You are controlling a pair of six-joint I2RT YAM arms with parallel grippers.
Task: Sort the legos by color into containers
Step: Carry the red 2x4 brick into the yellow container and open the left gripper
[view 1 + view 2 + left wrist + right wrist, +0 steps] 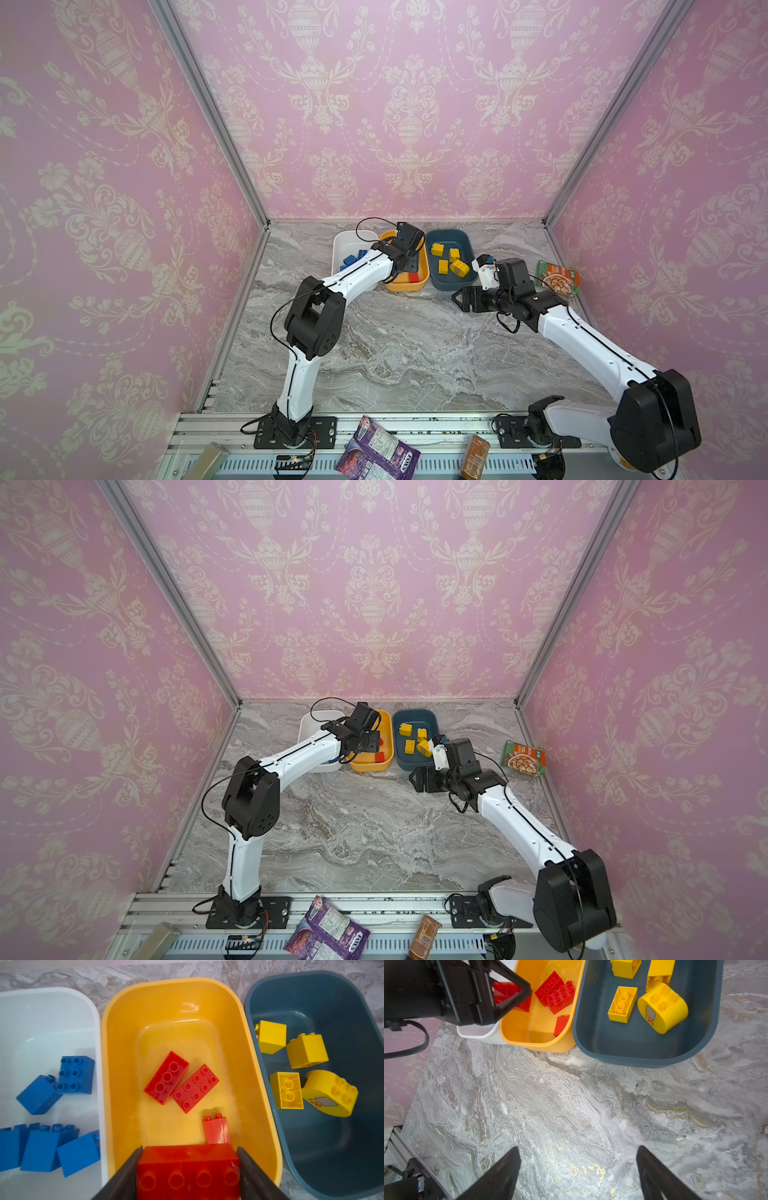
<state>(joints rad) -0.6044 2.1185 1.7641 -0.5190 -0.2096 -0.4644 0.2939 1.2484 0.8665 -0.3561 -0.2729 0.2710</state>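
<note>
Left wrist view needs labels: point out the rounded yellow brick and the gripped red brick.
rounded yellow brick (pixel 336 1091): left wrist view, studded top.
gripped red brick (pixel 188 1172): left wrist view, centre of broad face.

The marble table (pixel 395 353) lies bare through its middle and near side, free for passing. At the far edge the white tub (pixel 345 239), orange tub (pixel 405 286) and teal tub (pixel 446 235) stand rim against rim. The left gripper (pixel 189 1149), clamped on a long red brick (pixel 188 1169), hangs over the orange tub, and the left arm (pixel 361 268) crosses the white tub. The teal tub is open above. The right gripper (pixel 455 297), jaws apart, sits just near of it. A snack packet (pixel 557 278) lies by the right wall.
</note>
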